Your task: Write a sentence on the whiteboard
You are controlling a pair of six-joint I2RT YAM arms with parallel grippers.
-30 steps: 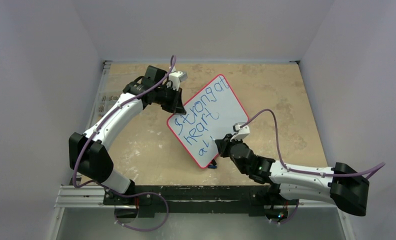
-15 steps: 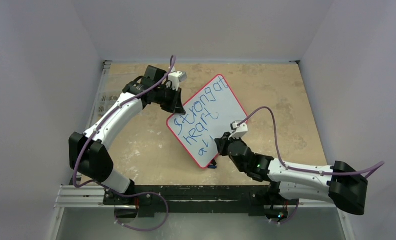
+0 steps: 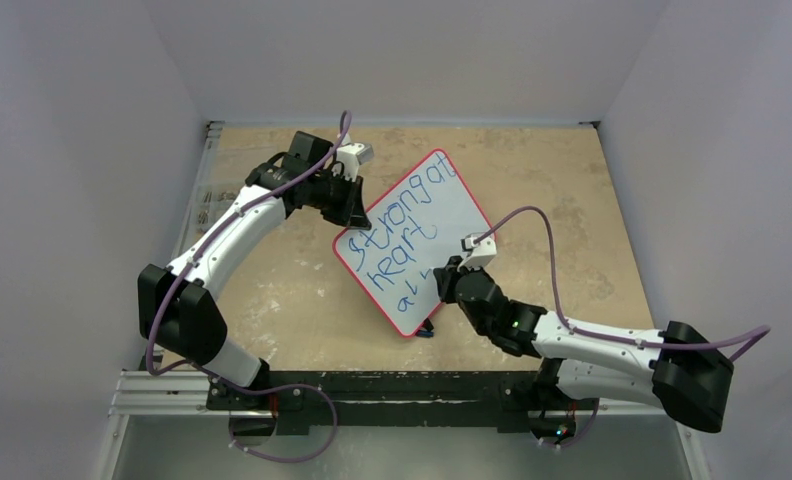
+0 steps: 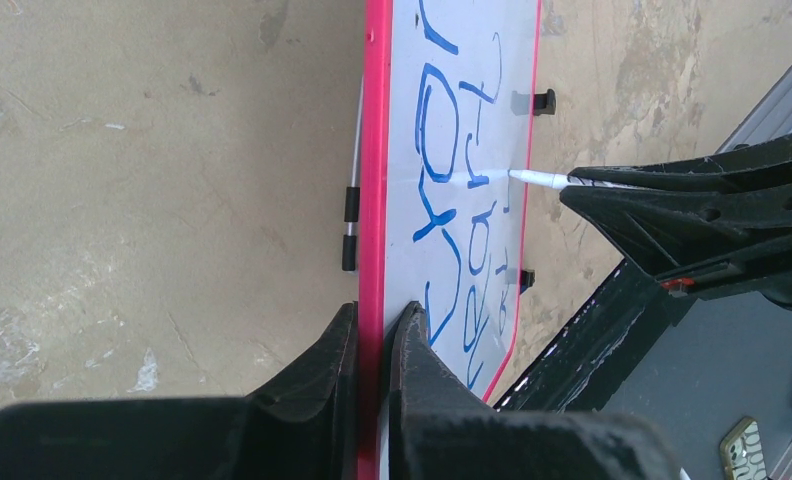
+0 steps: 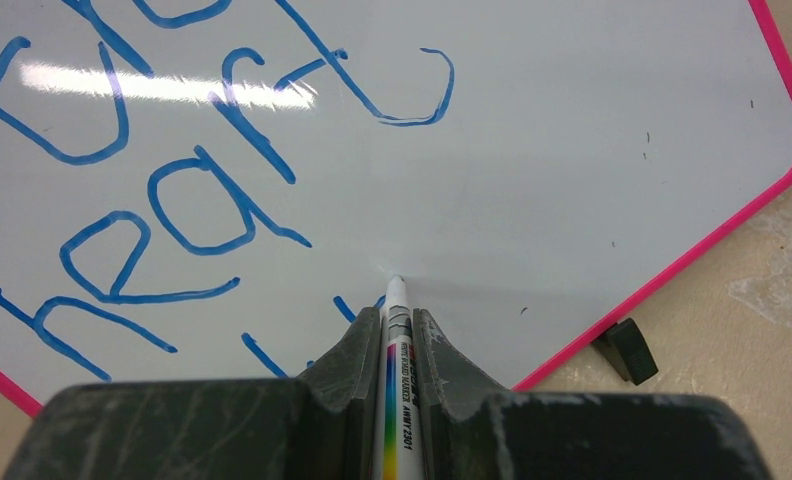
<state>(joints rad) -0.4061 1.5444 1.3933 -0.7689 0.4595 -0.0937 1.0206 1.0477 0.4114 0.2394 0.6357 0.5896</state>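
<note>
Overhead, left-wrist and right-wrist views. The rectangular glossy white whiteboard with a thin red-pink rounded frame (image 3: pixel 459 213) (image 4: pixel 402 100) (image 5: pixel 572 150) sits at the middle of the tan mottled tabletop (image 3: pixel 572 180), turned so that its corners point toward the far wall and the arm bases.

The blue handwritten sentence (image 3: pixel 402 232) (image 4: pixel 434 150) (image 5: pixel 202 210) runs in slanted lines across the whiteboard's left half. The first line reads "strong at" and the second "heart". Below them are a few strokes of a third line, too short to read.

The left gripper (image 3: pixel 356 205) (image 4: pixel 372 312) is at the whiteboard's far-left edge. Its two black fingers are pressed together on the red-pink frame, one on each face of the board.

The right gripper (image 3: pixel 442 284) (image 5: pixel 397 312) (image 4: pixel 575 186) reaches over the whiteboard's near-right edge. Its jaws are clamped on a white-barrelled marker with a rainbow stripe (image 5: pixel 396 385) (image 4: pixel 538 179), which lies lengthwise between the fingers.

The marker's white tip meets the board surface below the word "heart", just beside the third-line strokes.

Two small black feet project from the frame at the whiteboard's near-right edge and rest on the tabletop.
</note>
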